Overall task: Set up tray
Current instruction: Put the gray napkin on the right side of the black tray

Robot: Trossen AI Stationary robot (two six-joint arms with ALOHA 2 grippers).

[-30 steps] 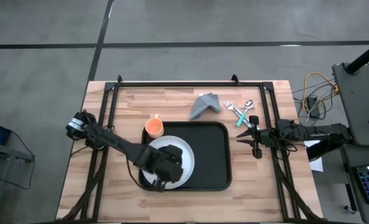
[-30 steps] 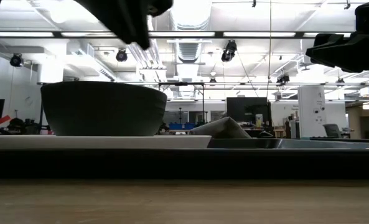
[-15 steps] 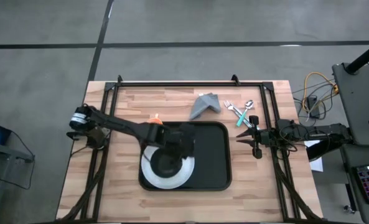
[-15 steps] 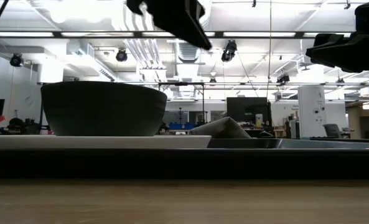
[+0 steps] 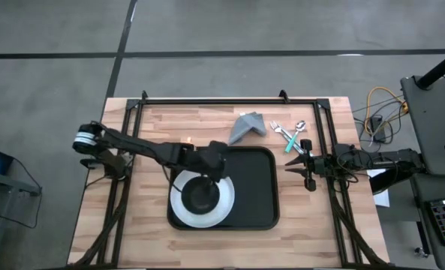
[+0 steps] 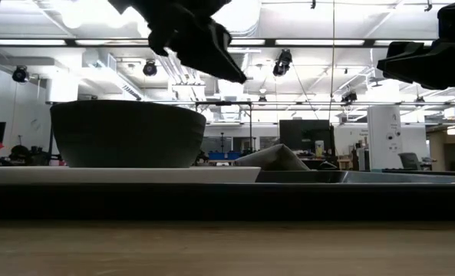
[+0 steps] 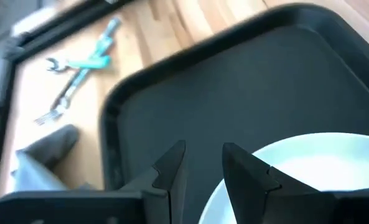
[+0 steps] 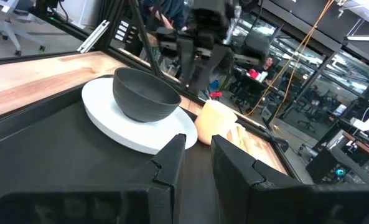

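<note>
Your tray (image 5: 254, 191) sits mid-table, its long side running left to right, with the white plate (image 5: 201, 201) and dark bowl (image 5: 200, 195) already in its left half and the right half bare. The left gripper (image 5: 213, 160) hangs over the tray's far left corner, empty, its fingers (image 7: 172, 168) a narrow gap apart with nothing between them. By my reading you are heading for the next item — the orange cup (image 8: 216, 122), in the tray's far left corner beside the plate, or the grey napkin (image 5: 247, 125) beyond the far rim. Clear the bowl's rim before you descend, and open wider before closing on anything. The cutlery (image 5: 290, 135) lies near the right gripper (image 5: 308, 166), which waits at the right table edge — empty, fingers slightly apart; leave those pieces to that arm.
</note>
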